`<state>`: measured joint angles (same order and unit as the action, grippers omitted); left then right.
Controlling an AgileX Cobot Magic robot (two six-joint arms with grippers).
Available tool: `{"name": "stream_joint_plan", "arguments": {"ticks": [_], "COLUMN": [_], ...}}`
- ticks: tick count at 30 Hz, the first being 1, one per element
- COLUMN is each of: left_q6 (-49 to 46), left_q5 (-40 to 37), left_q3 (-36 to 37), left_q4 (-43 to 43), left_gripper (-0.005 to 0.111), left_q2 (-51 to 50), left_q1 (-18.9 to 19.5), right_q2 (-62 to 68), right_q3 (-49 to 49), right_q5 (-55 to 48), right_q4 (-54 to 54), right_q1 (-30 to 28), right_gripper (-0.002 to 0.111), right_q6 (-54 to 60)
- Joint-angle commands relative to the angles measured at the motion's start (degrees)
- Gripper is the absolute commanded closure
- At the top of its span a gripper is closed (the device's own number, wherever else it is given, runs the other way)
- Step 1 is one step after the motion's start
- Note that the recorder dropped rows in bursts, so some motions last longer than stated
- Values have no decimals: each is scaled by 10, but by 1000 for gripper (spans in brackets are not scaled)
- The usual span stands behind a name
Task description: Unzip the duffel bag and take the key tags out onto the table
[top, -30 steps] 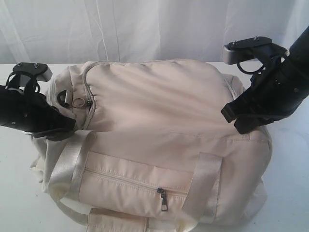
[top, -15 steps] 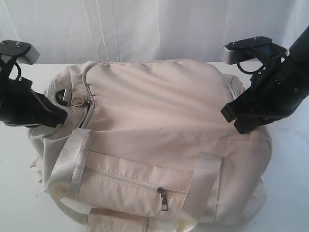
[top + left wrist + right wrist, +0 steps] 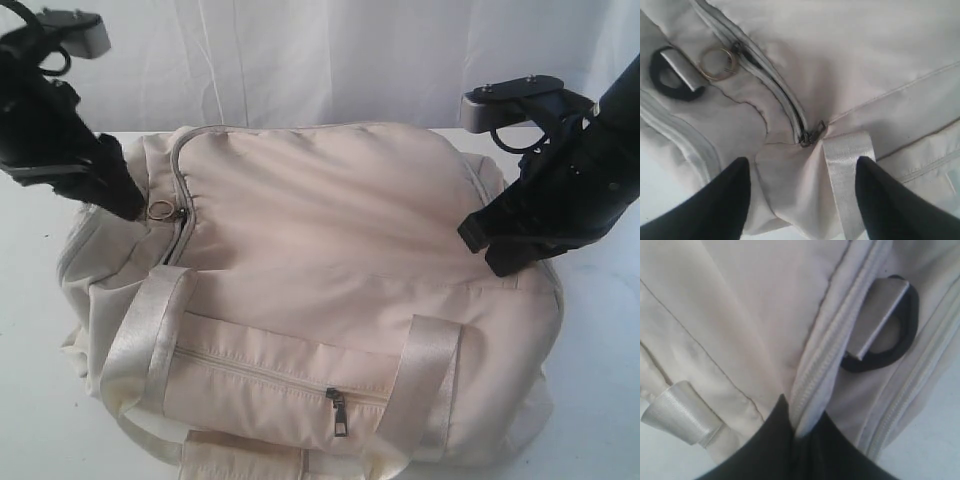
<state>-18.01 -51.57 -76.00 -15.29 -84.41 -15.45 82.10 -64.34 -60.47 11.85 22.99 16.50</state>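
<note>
The cream duffel bag (image 3: 330,250) lies on the white table (image 3: 30,410), front pocket zipped. A metal ring (image 3: 160,210) hangs on the grey main zipper at the bag's left end. My left gripper (image 3: 130,203) hovers just above that end, open and empty; its wrist view shows the ring (image 3: 717,63), a second zipper slider (image 3: 812,135) and a thin dark slit between them, with the gripper (image 3: 801,161) above a webbing handle (image 3: 847,165). My right gripper (image 3: 490,255) is shut on a fold of bag fabric with zipper tape (image 3: 812,385). The key tags are hidden.
A black D-ring (image 3: 675,75) sits beside the metal ring; another D-ring (image 3: 885,335) is at the right end. The pocket zipper pull (image 3: 338,410) hangs at the front. White curtain (image 3: 300,60) hangs behind. Bare table lies on both sides of the bag.
My left gripper has risen from low beside the bag's left end and now points down near the metal ring. The right gripper and the bag have stayed put.
</note>
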Motion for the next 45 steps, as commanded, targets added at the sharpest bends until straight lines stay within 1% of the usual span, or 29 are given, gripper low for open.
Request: {"name": "stream_joint_plan", "arguments": {"ticks": [1,5,10,16,18,21,24,27,29,31,33,42,45], "left_q6": [-1,-2,3,7,7,7,7,25,30,30,28,26,26], "left_q5": [-24,6,43,97,99,77,52,39,24,3,-17,-50,-77], "left_q3": [-7,-7,-7,-7,-7,-7,-7,-7,-7,-7,-7,-7,-7], "left_q4": [13,64,103,120,120,122,129,138,139,139,139,111,111], "left_gripper": [40,39,27,27,29,35,47,62,81,105,107,107,107], "left_q2": [-54,-88,-102,-105,-111,-130,-151,-159,-160,-156,-149,-71,-52], "left_q1": [-32,-57,-60,-60,-60,-60,-60,-60,-60,-60,-60,-60,-60], "right_q2": [-7,-7,-7,-7,-7,-7,-7,-7,-7,-7,-7,-7,-7], "right_q3": [4,4,4,4,4,4,4,4,4,4,4,4,4], "right_q5": [-11,-11,-11,-11,-11,-11,-11,-11,-11,-11,-11,-26,-28], "right_q4": [-14,-13,-12,-8,-8,-8,-8,-8,-8,-8,-8,-8,-1], "right_q1": [-1,-1,-1,-1,-1,-1,-1,-1,-1,-1,-1,-1,-1], "right_gripper": [108,108,108,108,108,108,108,108,108,108,108,108,108], "right_q6": [-2,-2,-2,-2,-2,-2,-2,-2,-2,-2,-2,-2,-2]}}
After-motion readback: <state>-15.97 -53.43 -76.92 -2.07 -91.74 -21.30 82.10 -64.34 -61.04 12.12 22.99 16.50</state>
